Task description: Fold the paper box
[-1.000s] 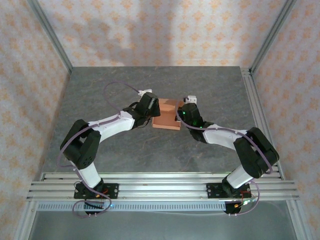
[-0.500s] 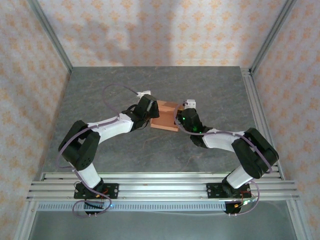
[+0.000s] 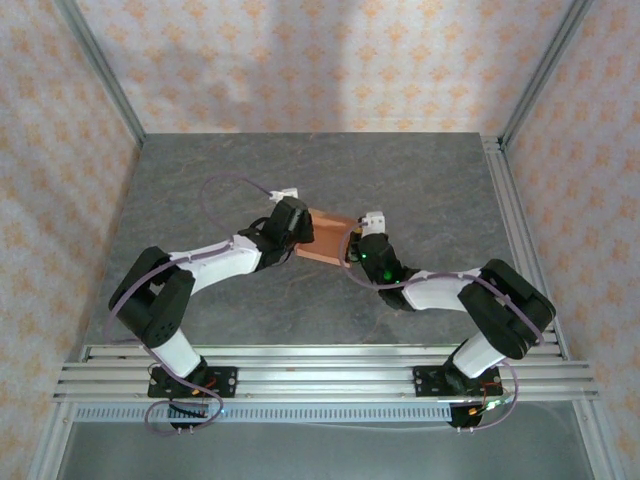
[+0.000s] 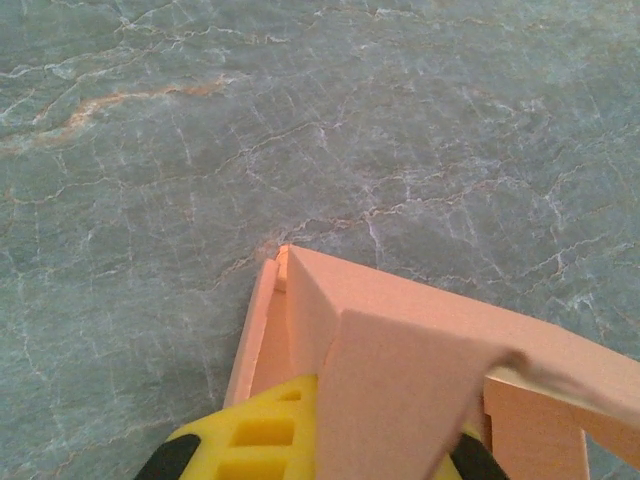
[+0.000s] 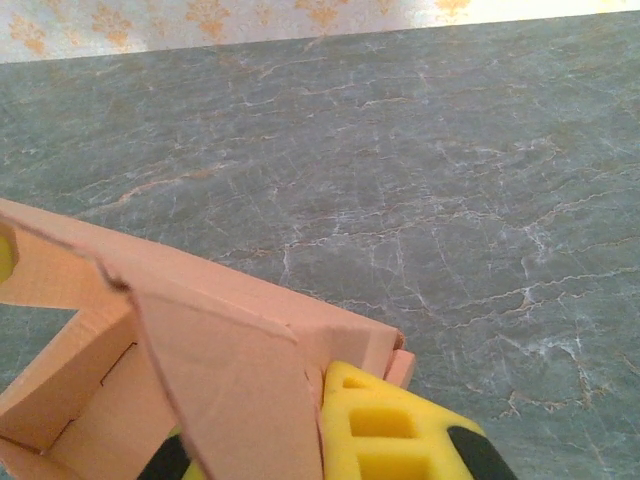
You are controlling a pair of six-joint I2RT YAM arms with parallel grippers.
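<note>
Compared with one second ago, both arms have drawn a little toward their bases, and the paper box point(image 3: 326, 240) has come with them, turned slightly, and looks narrower from above.

The grey marble-pattern table point(image 3: 430, 180) carries the work. The box is near its middle, between the two wrists; whether its bottom rests on the table or is lifted I cannot tell. It is half formed: the wrist views show standing walls, an open inside and loose flaps point(image 5: 215, 370) not yet tucked.

The left gripper point(image 3: 303, 238) is at the box's left end and the right gripper point(image 3: 352, 248) at its right end. Each one is closed tightly on a card wall: in the left wrist view the yellow fingers point(image 4: 255, 440) have a card panel point(image 4: 400, 390) between them, and in the right wrist view the yellow fingers point(image 5: 390, 430) pinch the opposite end.

I judge the step in hand is pressing the two ends inward to raise the walls. The next move probably needs one gripper to let go and push a flap in, while the other holds the shape; thin card can buckle easily.
</note>
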